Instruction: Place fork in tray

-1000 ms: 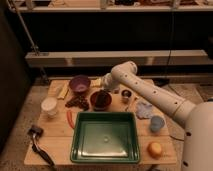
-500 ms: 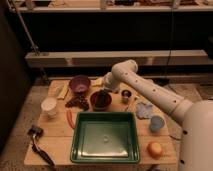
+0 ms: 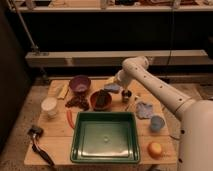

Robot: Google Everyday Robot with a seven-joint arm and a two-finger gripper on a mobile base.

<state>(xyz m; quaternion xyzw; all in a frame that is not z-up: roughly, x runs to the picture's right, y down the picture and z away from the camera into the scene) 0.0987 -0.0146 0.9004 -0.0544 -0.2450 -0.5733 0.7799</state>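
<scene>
Holds the gripper (image 3: 103,96) well above the table, over the blue sponge, fingers apart, clamped on nothing. Shows the fork (image 3: 133,103), seemingly the pale sliver between dark cup (image 3: 126,94) and blue cloth (image 3: 144,109), flat on the table (image 3: 55,135), just beyond the green tray (image 3: 74,149) rim.

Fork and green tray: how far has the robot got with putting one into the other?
Done: nothing yet, as the green tray looks empty. In hand: the open pincer hangs over the blue sponge, apparently holding nothing. Left: grasp the pale fork lying behind the tray, carry it over and drop it in.
</scene>
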